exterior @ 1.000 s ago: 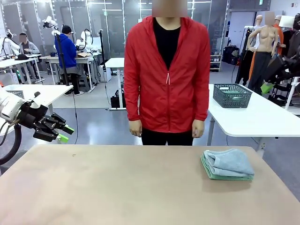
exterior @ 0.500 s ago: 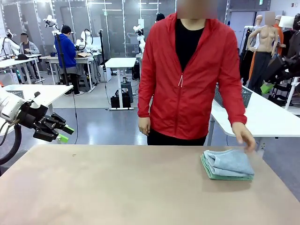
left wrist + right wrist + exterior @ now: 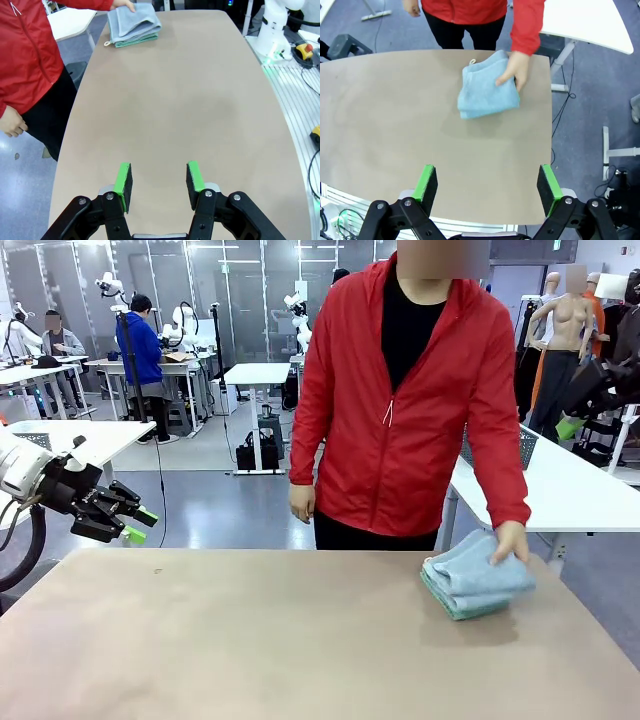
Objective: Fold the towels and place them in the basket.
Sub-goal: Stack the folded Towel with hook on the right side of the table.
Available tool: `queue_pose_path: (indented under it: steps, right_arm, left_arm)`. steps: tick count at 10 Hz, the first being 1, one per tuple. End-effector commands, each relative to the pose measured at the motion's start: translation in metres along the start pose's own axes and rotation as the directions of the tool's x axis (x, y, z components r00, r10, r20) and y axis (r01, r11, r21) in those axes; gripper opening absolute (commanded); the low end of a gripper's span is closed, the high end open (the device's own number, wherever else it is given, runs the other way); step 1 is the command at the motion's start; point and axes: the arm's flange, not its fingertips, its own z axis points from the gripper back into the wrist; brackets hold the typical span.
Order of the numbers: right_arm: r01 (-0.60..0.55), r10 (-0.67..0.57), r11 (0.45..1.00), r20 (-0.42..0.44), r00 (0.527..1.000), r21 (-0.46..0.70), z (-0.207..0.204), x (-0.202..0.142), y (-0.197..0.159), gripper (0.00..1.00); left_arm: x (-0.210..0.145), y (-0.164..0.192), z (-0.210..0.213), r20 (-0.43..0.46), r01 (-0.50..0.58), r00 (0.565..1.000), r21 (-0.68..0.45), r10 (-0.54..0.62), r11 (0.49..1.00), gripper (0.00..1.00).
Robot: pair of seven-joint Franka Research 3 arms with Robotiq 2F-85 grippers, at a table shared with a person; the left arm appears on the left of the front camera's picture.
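Since a second ago the person's hand [image 3: 511, 541] has gripped the folded towels [image 3: 474, 580] at the counter's [image 3: 250, 640] far right, probably to carry them off, while the left pincer [image 3: 159, 180] and right pincer [image 3: 487, 187] wait released and empty.

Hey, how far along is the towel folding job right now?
Done: both towels sit folded and stacked. In hand: the person's hand grips the stack; left gripper and right gripper are open, holding nothing. Left: putting them in the basket.

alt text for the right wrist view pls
A person's hand grips a folded stack of towels, pale blue on top, near the far edge of a tan table. The right gripper hangs open above the near edge, holding nothing.
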Motion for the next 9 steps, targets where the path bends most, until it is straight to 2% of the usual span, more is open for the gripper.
queue_pose_path:
  steps: [1, 9]
  right_arm:
    - [0.003, -0.003, 1.0, -0.008, 1.0, -0.004, 0.0013, 0.0021, 0.0002, 1.0]
    - [0.003, -0.003, 1.0, -0.008, 1.0, -0.004, 0.0013, 0.0021, 0.0002, 1.0]
  left_arm:
    - [-0.0001, -0.0005, 0.0001, 0.0, 0.019, 1.0, 0.0, -0.019, 1.0, 0.57]
    - [-0.0001, -0.0005, 0.0001, 0.0, 0.019, 1.0, 0.0, -0.019, 1.0, 0.57]
